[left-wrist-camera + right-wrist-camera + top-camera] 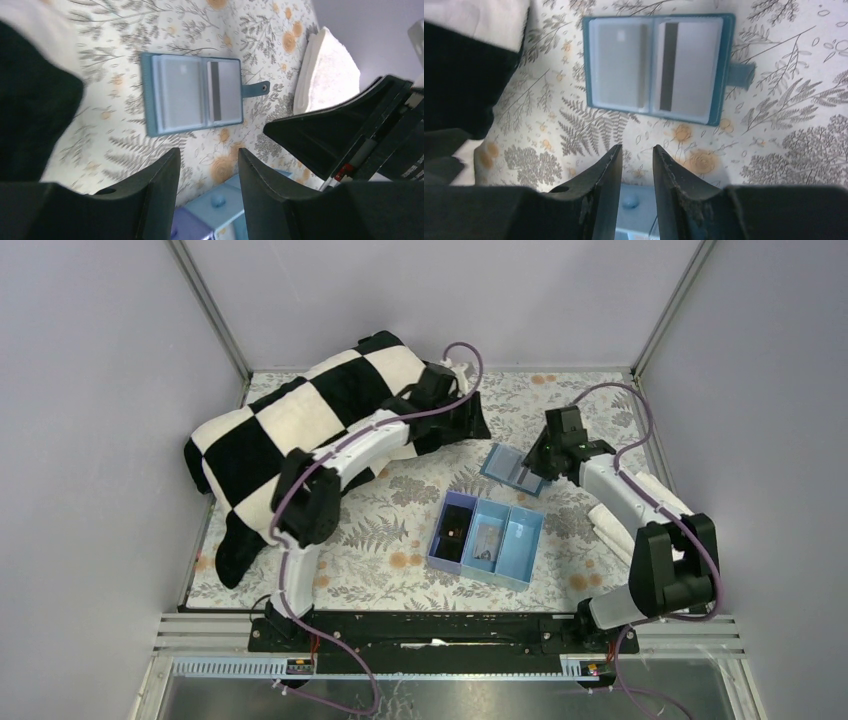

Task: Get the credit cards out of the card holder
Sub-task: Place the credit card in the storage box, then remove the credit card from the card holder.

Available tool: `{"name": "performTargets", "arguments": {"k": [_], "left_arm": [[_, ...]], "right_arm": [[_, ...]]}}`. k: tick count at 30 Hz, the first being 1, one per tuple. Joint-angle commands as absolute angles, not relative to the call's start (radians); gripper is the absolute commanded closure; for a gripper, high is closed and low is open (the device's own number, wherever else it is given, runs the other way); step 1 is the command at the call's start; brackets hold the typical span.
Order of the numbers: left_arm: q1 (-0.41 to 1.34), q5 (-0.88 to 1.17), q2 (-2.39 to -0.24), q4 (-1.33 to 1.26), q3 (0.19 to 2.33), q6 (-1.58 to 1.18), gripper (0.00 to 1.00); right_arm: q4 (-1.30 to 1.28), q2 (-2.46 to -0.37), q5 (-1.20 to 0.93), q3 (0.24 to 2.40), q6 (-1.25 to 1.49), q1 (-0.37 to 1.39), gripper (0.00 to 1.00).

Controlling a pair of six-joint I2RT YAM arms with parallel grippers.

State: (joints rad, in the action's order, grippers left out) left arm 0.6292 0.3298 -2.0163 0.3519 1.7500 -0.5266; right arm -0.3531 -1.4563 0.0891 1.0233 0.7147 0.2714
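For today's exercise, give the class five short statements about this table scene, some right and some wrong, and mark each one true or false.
1. The card holder lies open on the table. True.
2. The credit cards have been moved into the tray. False: both cards sit in the card holder's pockets.
3. The right claw is shut on a card. False: it is open and holds nothing.
4. One card shows a dark stripe. True.
5. The checkered cloth lies on the left arm's side of the table. True.
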Motion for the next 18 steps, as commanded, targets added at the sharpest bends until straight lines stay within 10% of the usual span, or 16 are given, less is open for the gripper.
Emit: {"name": "performTargets", "arguments": {"k": [1,18], "left_arm": [[0.656,0.503,-2.149,0.281,1.885,-0.584,0.49],[0.689,0.605,-2.418,0.129,2.027,-0.708,0.43]], "right_arm": [[-0.241,-1.524,-0.049,1.012,0.676,0.176,0.64],[-0.168,-1.763,-0.108,1.033,0.653,0.049,0.65]]}}
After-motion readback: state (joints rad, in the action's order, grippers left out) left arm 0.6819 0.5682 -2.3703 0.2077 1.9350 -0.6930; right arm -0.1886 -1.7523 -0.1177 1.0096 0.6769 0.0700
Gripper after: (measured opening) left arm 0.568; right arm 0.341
